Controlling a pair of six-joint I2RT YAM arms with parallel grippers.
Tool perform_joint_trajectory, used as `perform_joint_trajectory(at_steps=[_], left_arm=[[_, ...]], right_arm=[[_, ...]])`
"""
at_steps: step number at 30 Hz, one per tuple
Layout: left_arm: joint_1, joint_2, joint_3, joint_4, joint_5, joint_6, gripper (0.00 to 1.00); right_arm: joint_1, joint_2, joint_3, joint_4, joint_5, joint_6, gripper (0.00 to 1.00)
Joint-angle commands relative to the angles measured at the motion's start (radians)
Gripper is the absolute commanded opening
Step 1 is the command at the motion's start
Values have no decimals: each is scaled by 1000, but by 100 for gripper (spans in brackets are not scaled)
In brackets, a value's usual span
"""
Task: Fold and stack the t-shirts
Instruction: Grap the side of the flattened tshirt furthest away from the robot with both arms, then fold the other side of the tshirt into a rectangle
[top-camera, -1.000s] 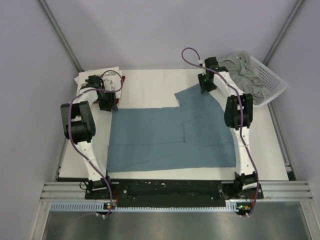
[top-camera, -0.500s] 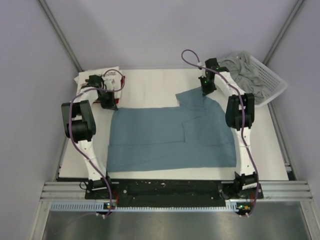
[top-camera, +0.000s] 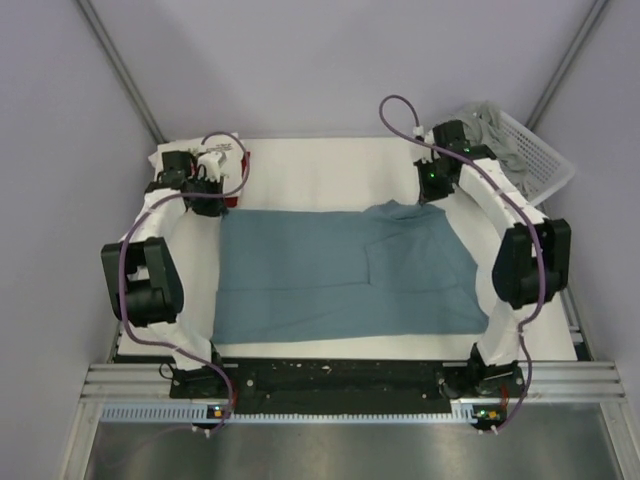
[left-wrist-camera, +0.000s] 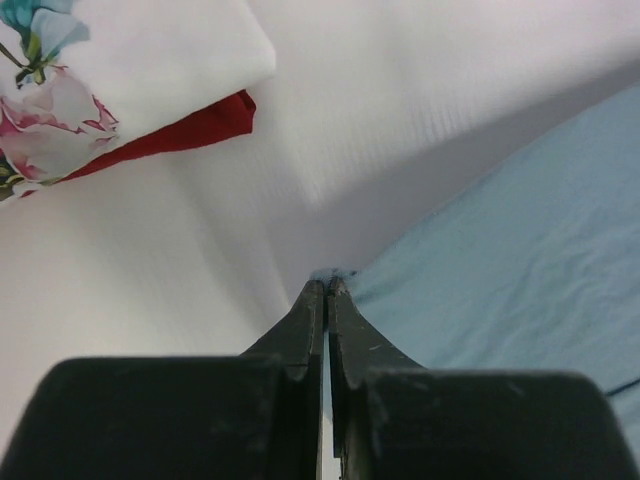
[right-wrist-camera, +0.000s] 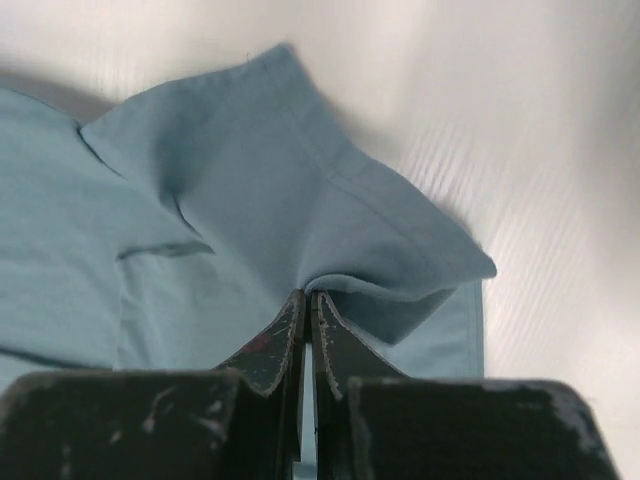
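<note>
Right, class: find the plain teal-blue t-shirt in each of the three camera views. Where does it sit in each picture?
Top external: teal-blue t-shirt spread flat across the middle of the picture.
Left wrist: right side, its corner pinched by the left gripper.
Right wrist: left and centre, a fold pinched by the right gripper.
Shared landmark: the white table under it.

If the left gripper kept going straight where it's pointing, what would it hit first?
Likely the white table just beyond the teal shirt corner the left gripper pinches; the folded floral shirt lies off to one side.
</note>
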Motion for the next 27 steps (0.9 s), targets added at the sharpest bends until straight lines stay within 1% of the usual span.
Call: perform_joint_trajectory(at_steps=[1, 4, 7, 13, 17, 20, 22, 27], left_arm=[[10, -112, -54, 0, 25, 112, 0], [19, -184, -103, -30, 42, 170, 0], [21, -236, -117, -103, 38, 236, 0], [24, -302, -161, -218, -21, 348, 0], [24, -300, -192, -310, -50, 405, 0], [24, -302, -217, -349, -84, 425, 0], [24, -300, -220, -381, -105, 431, 0], [24, -288, -220, -441, -91, 445, 0]], right_arm=[[10, -230, -186, 10, 57, 60, 0], [9, -343, -315, -17, 67, 89, 0], [12, -419, -399, -66, 74, 118, 0], [12, -482, -525, -132, 87, 166, 0], [10, -487, -566, -180, 109, 184, 0], [12, -489, -588, -206, 109, 195, 0], [9, -495, -585, -231, 109, 193, 0], [11, -499, -528, -297, 109, 195, 0]])
